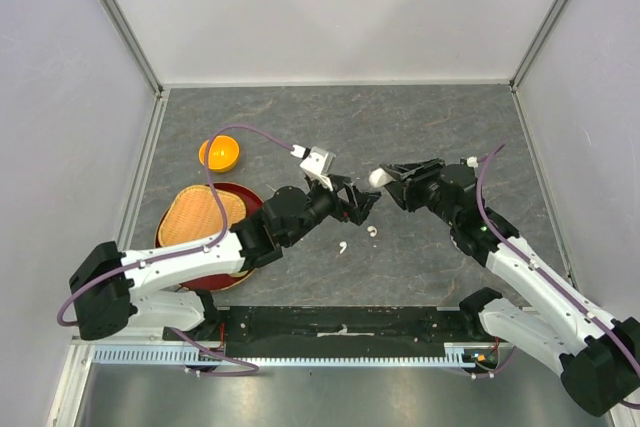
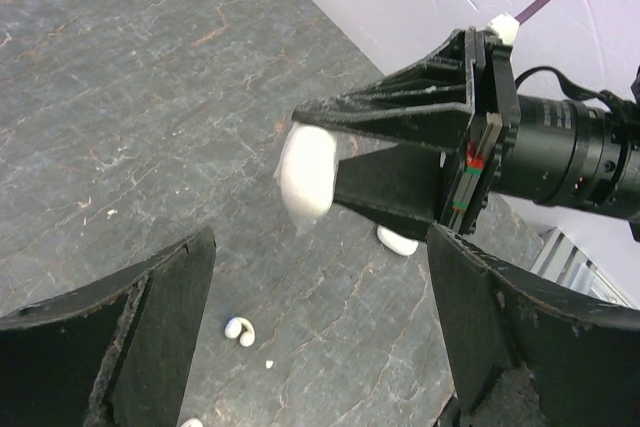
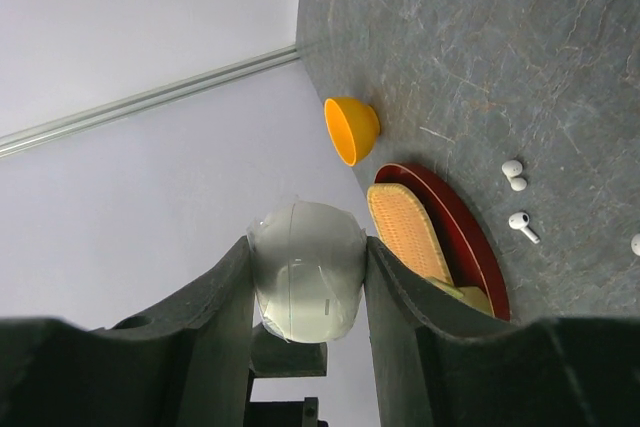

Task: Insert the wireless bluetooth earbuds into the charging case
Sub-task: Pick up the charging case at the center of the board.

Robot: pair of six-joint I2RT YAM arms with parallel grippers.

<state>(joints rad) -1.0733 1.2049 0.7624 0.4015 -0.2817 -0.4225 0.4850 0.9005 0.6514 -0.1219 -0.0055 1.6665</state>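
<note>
— Right gripper (image 1: 385,175)?
— Clamped on a smooth, rounded white case (image 3: 305,272), held in the air.
— Left gripper (image 1: 368,205)?
— Spread wide, facing it; beneath, glossy curved earbuds (image 2: 240,330) lie on the veined grey table (image 2: 150,97), well inside its edges.

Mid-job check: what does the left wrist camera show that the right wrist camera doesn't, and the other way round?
Only the left wrist view: the purple cable on the other arm.

Only the right wrist view: the orange bowl and the woven basket sitting on the red plate.

Both: the white case clamped in the right gripper, and loose earbuds lying on the grey table. I cannot match the earbuds one to one between views.
</note>
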